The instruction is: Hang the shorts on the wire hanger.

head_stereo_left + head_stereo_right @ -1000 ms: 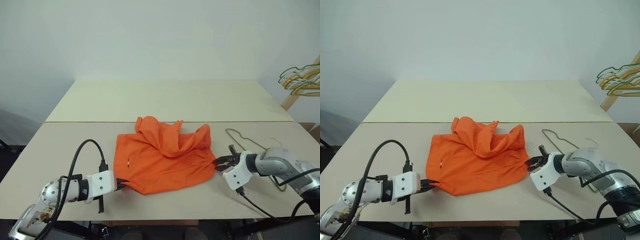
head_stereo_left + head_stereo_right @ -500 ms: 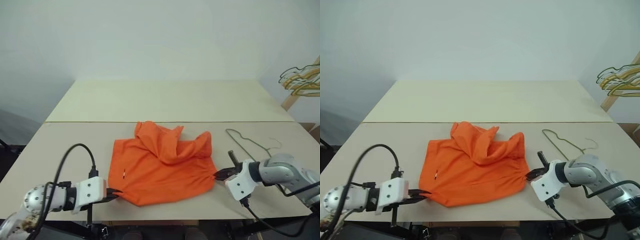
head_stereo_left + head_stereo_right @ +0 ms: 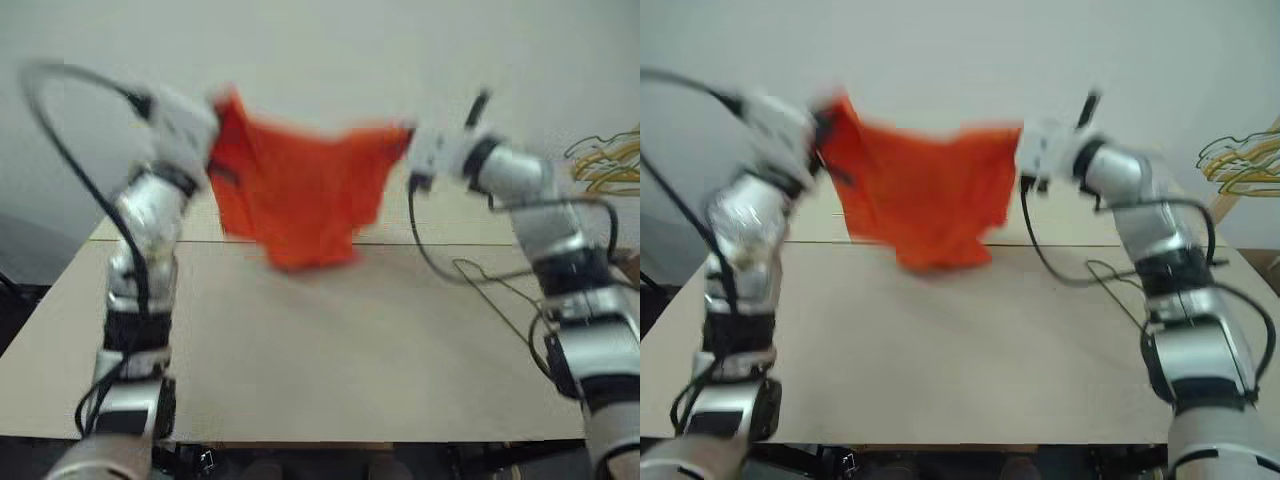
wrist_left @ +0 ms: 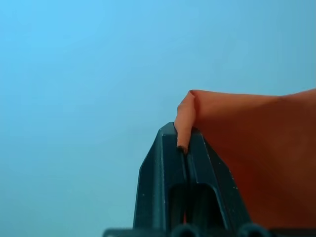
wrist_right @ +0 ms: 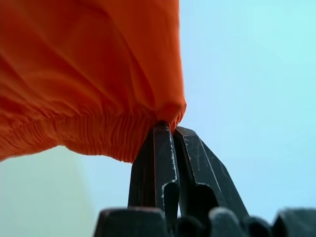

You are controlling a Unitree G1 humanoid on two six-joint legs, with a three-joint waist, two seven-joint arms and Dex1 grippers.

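Observation:
The orange shorts [image 3: 300,190] hang in the air above the far half of the table, stretched between both raised arms. My left gripper [image 3: 215,120] is shut on their left corner; in the left wrist view a fold of orange cloth [image 4: 185,123] sticks out between the closed fingers. My right gripper [image 3: 408,140] is shut on the right corner at the gathered waistband [image 5: 98,133]. The thin wire hanger [image 3: 490,285] lies flat on the table at the right, below my right arm.
The beige table [image 3: 320,350] runs wide below the shorts, with a seam across its middle. A bunch of yellow and green hangers [image 3: 605,165] hangs on a wooden stand at the far right. A plain wall stands behind.
Both arms swung up from the table's front edge, lifting the shorts off the tabletop and spreading them in the air. The grips on the two corners held.

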